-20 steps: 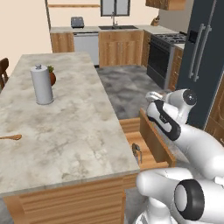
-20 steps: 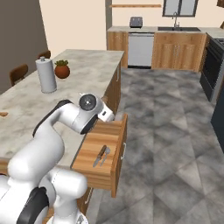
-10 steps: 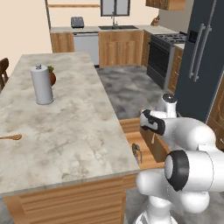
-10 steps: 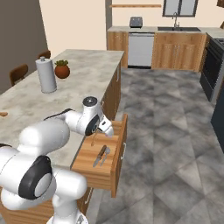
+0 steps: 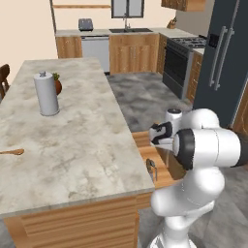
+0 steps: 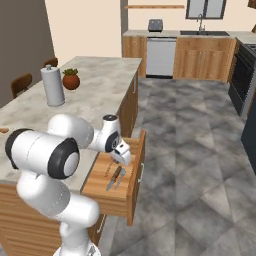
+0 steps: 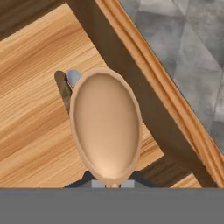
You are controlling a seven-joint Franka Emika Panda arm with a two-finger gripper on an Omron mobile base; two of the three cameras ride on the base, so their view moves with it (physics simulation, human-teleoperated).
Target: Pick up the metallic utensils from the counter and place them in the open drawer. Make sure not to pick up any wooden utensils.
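My gripper (image 7: 112,183) is shut on the stem of a spoon (image 7: 106,127) whose pale tan oval bowl faces the hand camera. It hangs just above the floor of the open drawer (image 7: 30,92), near the brown front panel. Under the bowl peeks part of a knife (image 7: 65,83) with a dark handle. From the right base camera, the gripper (image 6: 121,155) hovers low over the drawer (image 6: 136,172), where the knife and a second slim grey piece (image 6: 116,178) lie side by side. One wooden spoon (image 5: 12,152) rests at the left edge of the counter (image 5: 77,145).
A grey paper towel roll (image 5: 46,94) and a small potted plant (image 5: 57,86) stand at the far end of the counter. Chairs (image 6: 22,82) sit behind it. Grey tiled floor (image 6: 190,150) spreads to the right of the drawer, with the stove and fridge (image 5: 223,58) beyond.
The arm has folded, its elbow swinging up. The hand has sunk lower into the open drawer with the spoon still held. The utensils lying in the drawer have not moved.
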